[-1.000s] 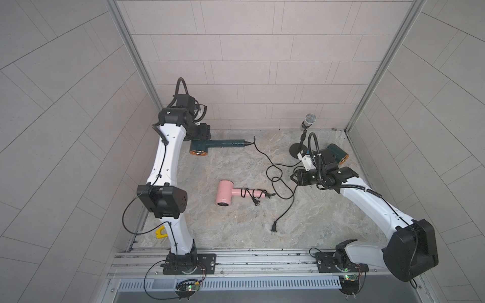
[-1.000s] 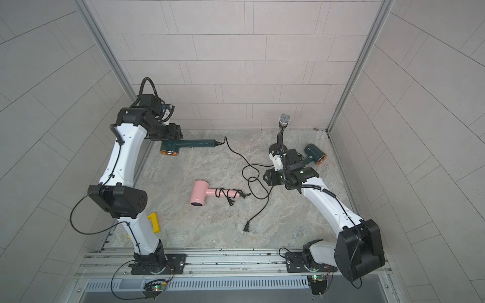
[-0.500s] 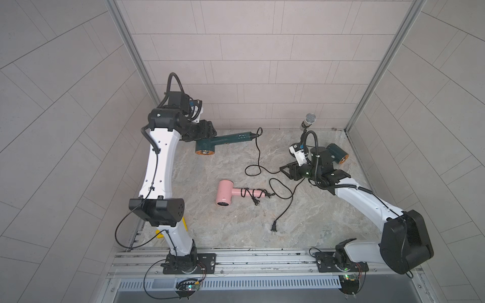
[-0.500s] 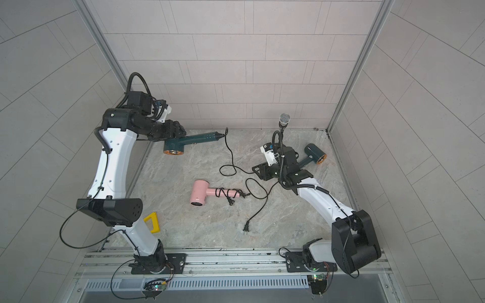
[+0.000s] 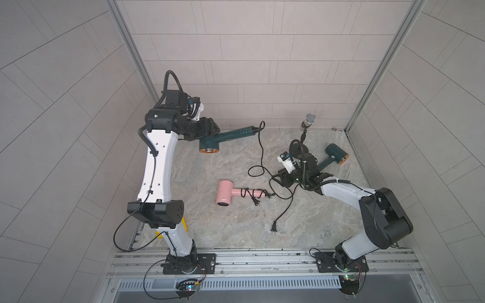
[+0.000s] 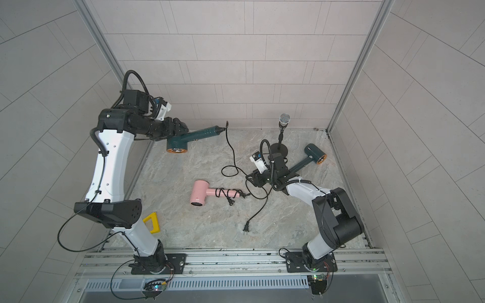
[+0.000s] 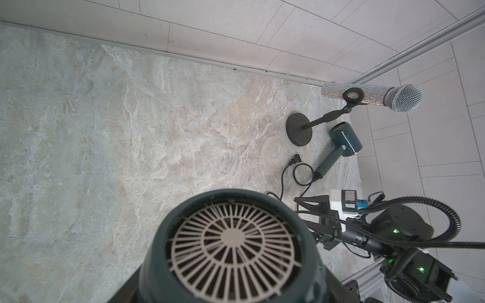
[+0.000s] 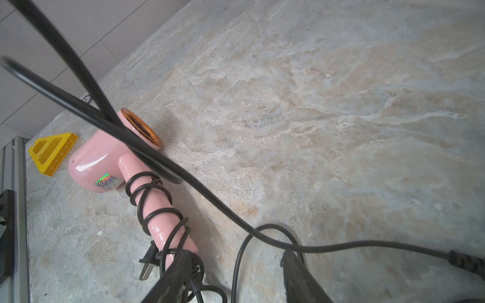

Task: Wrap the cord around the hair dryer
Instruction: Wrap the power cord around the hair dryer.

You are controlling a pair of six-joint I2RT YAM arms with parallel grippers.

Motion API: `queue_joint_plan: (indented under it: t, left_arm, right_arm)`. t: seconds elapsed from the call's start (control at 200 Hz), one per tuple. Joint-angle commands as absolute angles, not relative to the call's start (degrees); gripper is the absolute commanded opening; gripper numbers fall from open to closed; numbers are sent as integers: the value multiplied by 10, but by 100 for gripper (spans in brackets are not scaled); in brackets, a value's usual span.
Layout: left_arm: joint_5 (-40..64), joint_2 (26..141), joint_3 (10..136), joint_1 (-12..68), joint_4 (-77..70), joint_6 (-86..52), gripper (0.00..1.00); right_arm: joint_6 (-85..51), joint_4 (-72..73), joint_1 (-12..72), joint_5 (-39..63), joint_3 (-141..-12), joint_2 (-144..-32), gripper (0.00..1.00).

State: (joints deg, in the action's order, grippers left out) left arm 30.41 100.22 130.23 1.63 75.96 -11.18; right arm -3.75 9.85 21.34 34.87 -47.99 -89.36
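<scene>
- Left jaws squeeze the green hair dryer.
- Right jaws are open by its cord.
- The loose cord may slip away or catch the pink dryer.

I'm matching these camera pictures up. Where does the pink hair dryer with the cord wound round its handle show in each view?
Both top views: the pink plastic hair dryer lies mid-table.
Left wrist: not in it.
Right wrist: on the table, behind the crossing black cord.
Shared landmark: the yellow triangular plastic piece off its head end.
</scene>
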Motion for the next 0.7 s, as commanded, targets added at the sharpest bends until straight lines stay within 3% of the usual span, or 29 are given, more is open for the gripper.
queue_joint_plan:
  t: [0.0, 0.33, 0.405, 0.455, 0.49, 0.555, 0.695]
  left_arm:
    - [336, 972, 1310, 16, 731, -131, 0]
    - [366, 954, 1292, 15, 717, -139, 0]
    - [368, 954, 1285, 15, 717, -139, 0]
    - [366, 954, 1279, 15, 716, -137, 0]
    - [366, 954, 1275, 15, 716, -136, 0]
    - [363, 954, 1265, 15, 709, -136, 0]
    - [298, 957, 1234, 15, 696, -135, 0]
  right_arm:
    - [-48, 167, 225, 357, -490, -912, 57]
    - [-123, 257, 240, 322, -526, -994, 54]
    - [-130, 265, 240, 319, -529, -996, 44]
    - [-129, 257, 240, 320, -533, -993, 16]
    - [-127, 251, 240, 321, -532, -988, 8]
    - [-127, 237, 240, 325, -529, -978, 0]
    - [-95, 121, 247, 306, -537, -925, 0]
